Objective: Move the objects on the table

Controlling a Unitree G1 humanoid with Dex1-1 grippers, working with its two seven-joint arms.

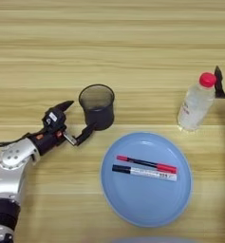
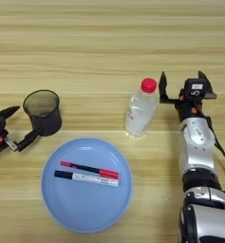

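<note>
Tabletop (image 1: 61, 42) scene: left hand (image 1: 75, 121), fingers spread, beside the dark cup (image 1: 97, 107); blue plate (image 1: 146, 212) carrying two markers (image 1: 146, 168) side by side; upright red-capped bottle (image 2: 141, 110); right hand (image 2: 181, 81), fingers apart, just beside the bottle's cap.

The plate (image 1: 147, 209) lies on the table (image 1: 109, 42) at the near centre, with the two markers (image 1: 146, 168) on it, side by side (both pointing left to right). The cup (image 1: 97, 107) stands behind the plate's left edge. The bottle (image 2: 141, 107) stands behind its right edge. The left gripper (image 1: 76, 121) sits just left of the cup, one finger touching its base. The right gripper (image 2: 181, 80) is just right of the bottle.
</note>
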